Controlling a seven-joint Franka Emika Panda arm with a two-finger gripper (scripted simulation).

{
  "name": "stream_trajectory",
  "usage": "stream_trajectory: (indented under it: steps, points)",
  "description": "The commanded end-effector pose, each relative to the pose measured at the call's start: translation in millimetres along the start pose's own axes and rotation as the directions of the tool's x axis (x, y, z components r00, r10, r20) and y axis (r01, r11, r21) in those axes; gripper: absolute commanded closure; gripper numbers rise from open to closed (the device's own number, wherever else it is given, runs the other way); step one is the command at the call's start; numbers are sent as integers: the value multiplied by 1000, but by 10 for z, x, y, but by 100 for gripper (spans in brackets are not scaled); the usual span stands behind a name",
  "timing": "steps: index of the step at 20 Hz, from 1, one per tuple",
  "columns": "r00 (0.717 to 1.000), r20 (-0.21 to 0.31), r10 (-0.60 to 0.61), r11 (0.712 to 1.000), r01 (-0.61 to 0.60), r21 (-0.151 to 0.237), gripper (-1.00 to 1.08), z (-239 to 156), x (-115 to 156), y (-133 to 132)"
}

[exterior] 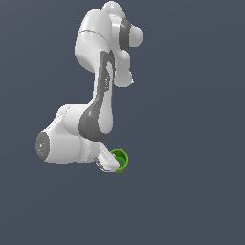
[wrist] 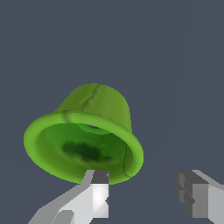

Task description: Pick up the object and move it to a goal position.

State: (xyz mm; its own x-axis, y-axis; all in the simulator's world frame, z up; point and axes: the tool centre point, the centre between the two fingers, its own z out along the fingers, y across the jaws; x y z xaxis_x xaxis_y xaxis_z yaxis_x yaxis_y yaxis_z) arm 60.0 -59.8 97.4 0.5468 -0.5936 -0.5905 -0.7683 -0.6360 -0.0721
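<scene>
Wrist view shows my end effector (wrist: 146, 197) spread open, one finger touching the green cup's (wrist: 87, 140) rim, cup off-centre beside the gap.

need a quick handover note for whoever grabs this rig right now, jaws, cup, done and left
Gripper: jaws open, nothing held. One finger sits at the near rim of the green cup; the other finger is off to the side, clear of it, so the cup is not between the jaws.
Cup: tipped with its hollow opening facing the wrist camera; in the exterior view it lies right at the gripper's tip.
Done: the approach to the cup.
Left: centre the jaws over the cup wall or rim, close, lift, carry to the goal. No goal marker shows in either view.
</scene>
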Motion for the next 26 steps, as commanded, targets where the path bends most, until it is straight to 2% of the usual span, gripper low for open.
stream_trajectory:
  steps: [1, 18, 19, 26]
  points:
    - [1000, 0, 0, 1000, 0, 0, -20, 1, -1, -2]
    - [1000, 3, 2, 1000, -2, 1, -20, 300, -2, -4]
    - [1000, 3, 2, 1000, -2, 1, 108, 300, -2, -4]
    - [1000, 3, 2, 1000, -2, 1, 108, 300, -2, -4]
